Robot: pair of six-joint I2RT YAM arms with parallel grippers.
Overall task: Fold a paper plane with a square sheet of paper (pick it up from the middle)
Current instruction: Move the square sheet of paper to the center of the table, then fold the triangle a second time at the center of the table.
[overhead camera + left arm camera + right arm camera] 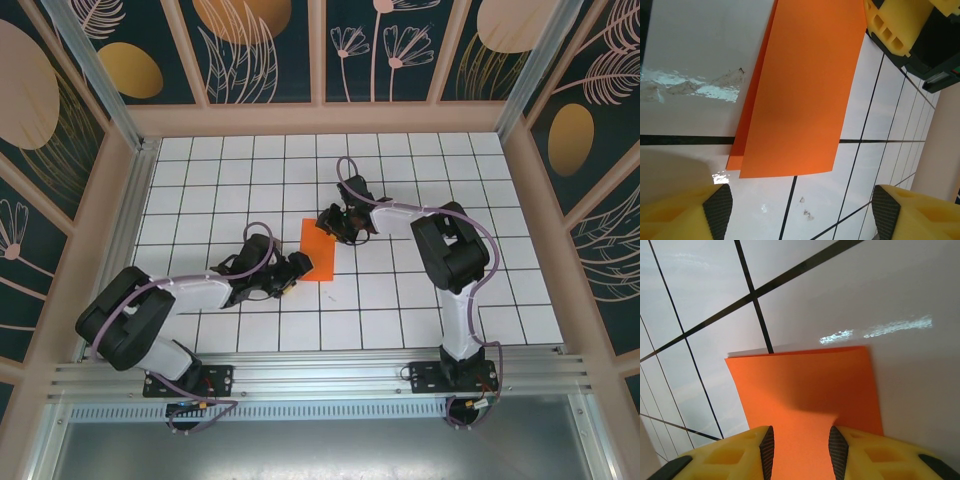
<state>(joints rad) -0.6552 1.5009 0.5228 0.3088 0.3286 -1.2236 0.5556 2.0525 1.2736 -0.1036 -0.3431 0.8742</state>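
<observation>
While the right gripper (801,450), jaws partly parted, appears to pin the folded square sheet of paper (805,385) beneath its tips, advance the empty, wide-open left gripper (801,206) squarely onto the edge just ahead.

A white tabletop (420,300), ruled by thin black lines into square tiles, spreads across the enclosure. A pale beige frame (330,120) borders it on the far side and both flanks. Above the frame stand dark teal wall panels (250,50) printed with pink line-drawn flowers, leaves and gold ovals. Silver aluminium rails (320,375) run along the near edge, with a perforated strip (320,412) just below them and a grey metal sheet (320,450) nearer still. In the left wrist view one tile bears brownish smudges (730,77) beside a bright glare, and small marks (806,214) dot another.
</observation>
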